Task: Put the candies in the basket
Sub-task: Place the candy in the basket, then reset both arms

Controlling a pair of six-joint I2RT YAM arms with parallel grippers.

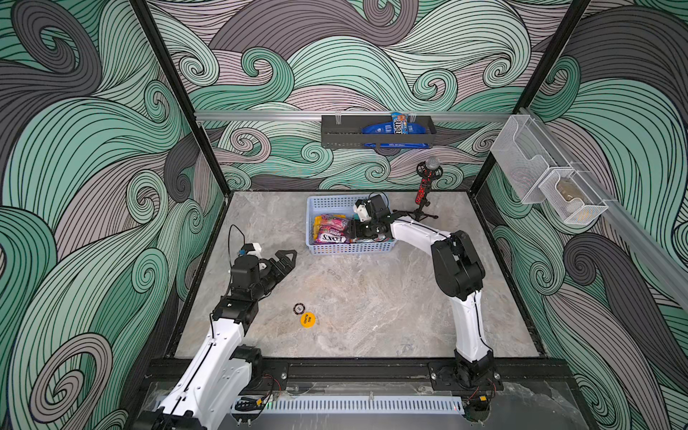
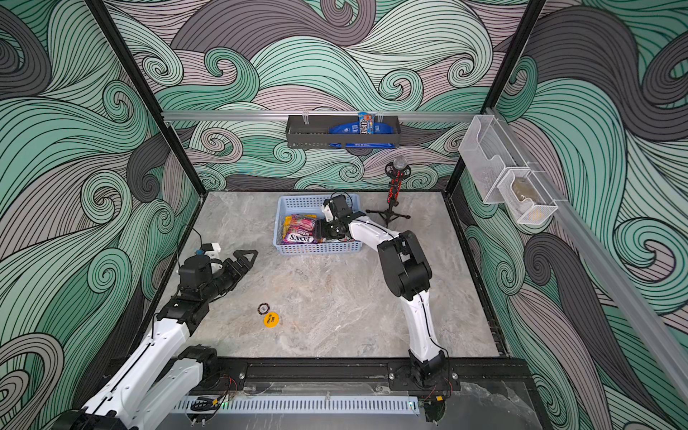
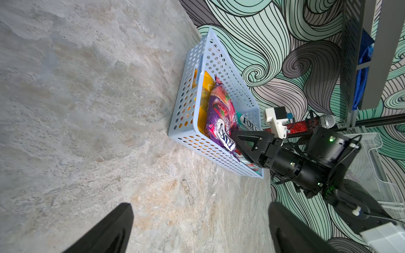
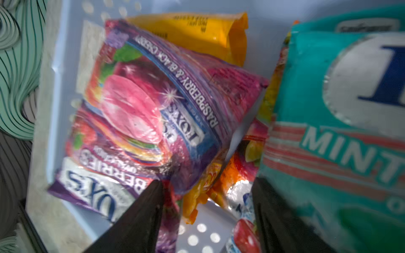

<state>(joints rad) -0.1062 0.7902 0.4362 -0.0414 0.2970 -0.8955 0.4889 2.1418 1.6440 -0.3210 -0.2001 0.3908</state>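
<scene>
**Top views.** The basket (image 1: 327, 203) (image 2: 298, 204) stands on the table (image 1: 372, 298) toward 12 o'clock, near the far edge. The purple Berries bag (image 1: 332, 232) lies inside it on top, with the yellow bag (image 1: 317, 227) at its 9 o'clock. The right gripper (image 1: 363, 231) reaches in from 3 o'clock. The left gripper (image 1: 284, 260) hangs at 9 o'clock, spread and empty. No candy bag shows on the bare table in either view, only a yellow disc (image 1: 308, 319) at 7 o'clock.

**Left wrist view.** The left gripper (image 3: 200, 230) gapes wide over bare stone. The basket's perforated wall (image 3: 186, 103) encloses the yellow, purple and teal Mint bag (image 3: 249, 126). All are glossy, crinkled and loosely heaped.

**Right wrist view.** The right gripper (image 4: 208, 184) stands parted and pinches nothing. The orange Fruits bag (image 4: 241, 170) lies beneath it, and the Berries bag (image 4: 142, 109) leans tilted. A 2nd teal edge seems to lie behind the Mint bag, but this cannot be confirmed.

**Progress.** At least 4 bags are visibly in, so loading appears essentially complete. Only withdrawal of the arm is left.
</scene>
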